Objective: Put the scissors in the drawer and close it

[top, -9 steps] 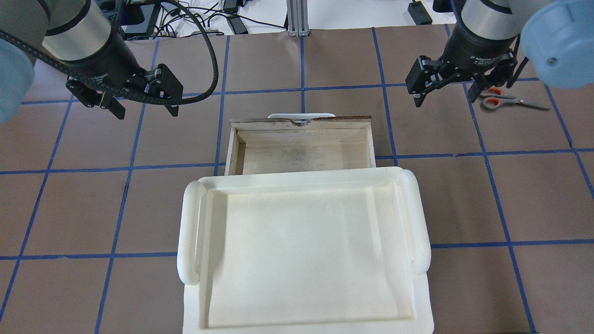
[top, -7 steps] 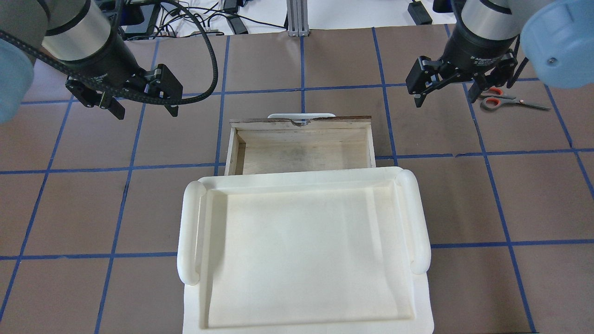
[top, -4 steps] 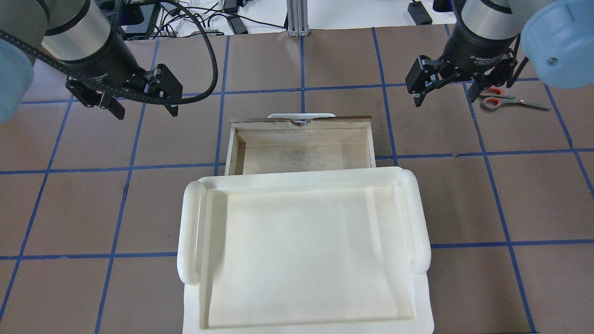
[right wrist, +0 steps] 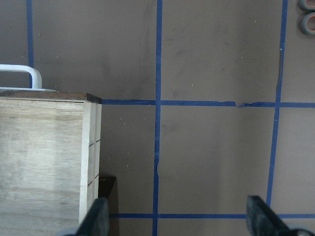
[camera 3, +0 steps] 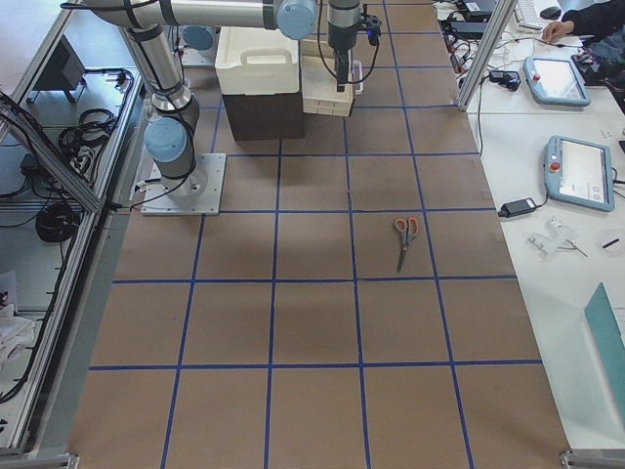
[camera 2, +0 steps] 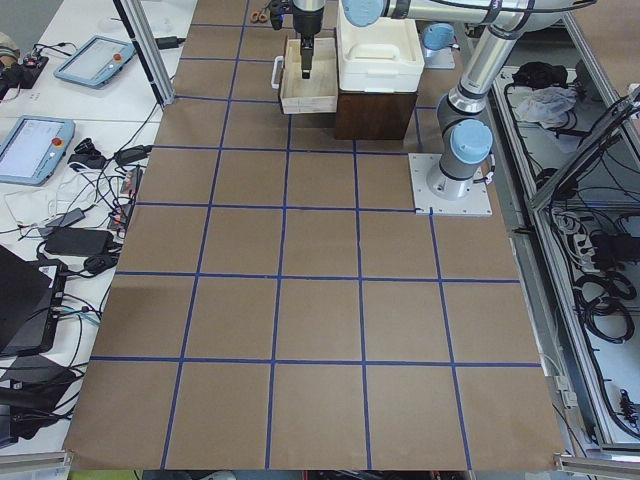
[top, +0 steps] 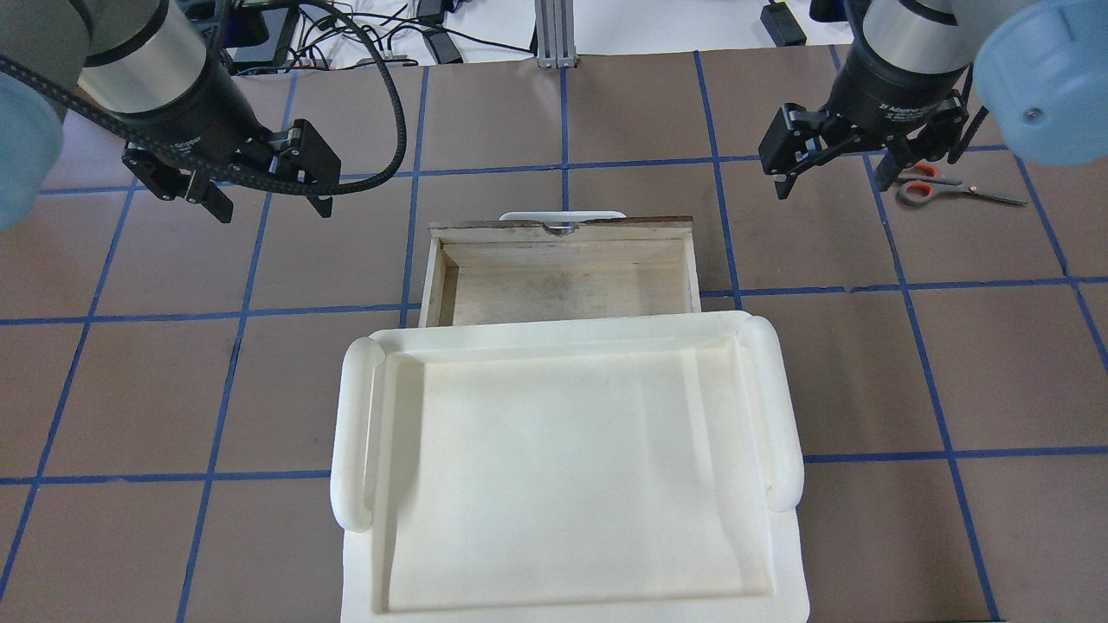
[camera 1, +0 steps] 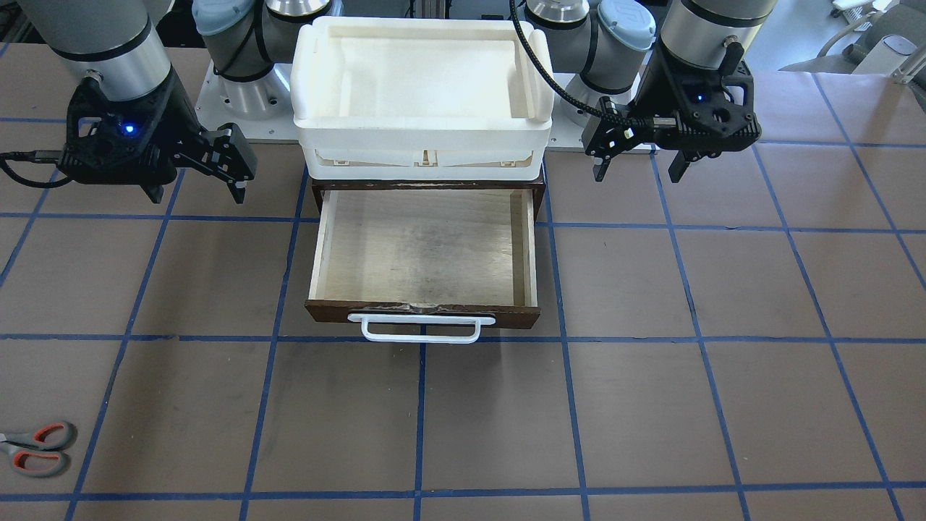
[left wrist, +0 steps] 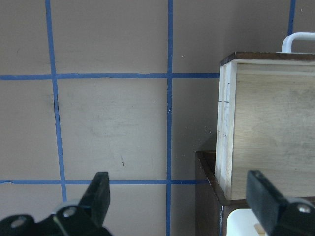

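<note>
Well, the scissors (camera 1: 36,449) lie flat on the worktop (camera 1: 651,405), far out on the robot's right side and well apart from the drawer (camera 1: 423,250). They are shut, with the orange-lined handle loops pointing towards the drawer's side and the blades pointing away from it. Nothing touches them. In the right wrist view only the handle loops show, at the top corner.

The right gripper (top: 831,177) hangs above the worktop between the drawer and the scissors, nearer the robot than the scissors are, its fingers spread wide and holding nothing (the overhead view lets one finger overlap the handles, but the front view shows them well apart). The left gripper (top: 273,208) hangs on the other side of the drawer, its fingers likewise parted and empty.

The drawer is pulled well out of the dark cabinet (camera 1: 316,192), its plywood floor bare and its white handle (camera 1: 422,329) facing away from the robot. A white tray (top: 355,415) sits on top of the cabinet.

As I judge it, only the opening of the drawer is done. Picking up the scissors, carrying them across, laying them inside and pushing the drawer shut are all left; the right arm looks best placed for the pick.
</note>
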Available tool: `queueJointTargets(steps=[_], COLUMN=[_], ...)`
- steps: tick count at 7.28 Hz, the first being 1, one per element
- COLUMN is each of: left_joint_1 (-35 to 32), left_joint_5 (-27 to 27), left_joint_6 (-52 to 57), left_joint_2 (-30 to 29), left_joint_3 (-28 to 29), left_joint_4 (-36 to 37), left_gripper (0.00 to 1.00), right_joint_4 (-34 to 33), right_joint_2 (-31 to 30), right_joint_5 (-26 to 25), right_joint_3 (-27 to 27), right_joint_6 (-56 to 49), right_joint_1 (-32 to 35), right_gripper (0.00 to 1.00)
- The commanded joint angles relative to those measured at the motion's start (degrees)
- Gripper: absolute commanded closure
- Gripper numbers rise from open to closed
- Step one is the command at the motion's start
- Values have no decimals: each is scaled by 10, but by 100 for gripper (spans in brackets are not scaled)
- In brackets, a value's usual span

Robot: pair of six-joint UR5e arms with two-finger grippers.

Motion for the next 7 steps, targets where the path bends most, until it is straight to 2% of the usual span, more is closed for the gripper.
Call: queueJointTargets(steps=[1, 6, 7], left_joint_1=[0, 0, -1], left_joint_5=[0, 0, 0], left_joint_6=[1, 0, 0], left_joint_2=[1, 0, 1], left_joint_3=[-1, -1, -1], left_joint_4=[0, 0, 0], left_gripper=[0, 0, 0], right_joint_4=[-4, -1, -7], right_joint_2=[1, 4, 4], right_joint_5=[0, -1, -19], right_joint_3=[0, -1, -1], right_joint_6=[-1, -4, -5], right_joint_1=[-3, -8, -10], right_gripper=[0, 0, 0])
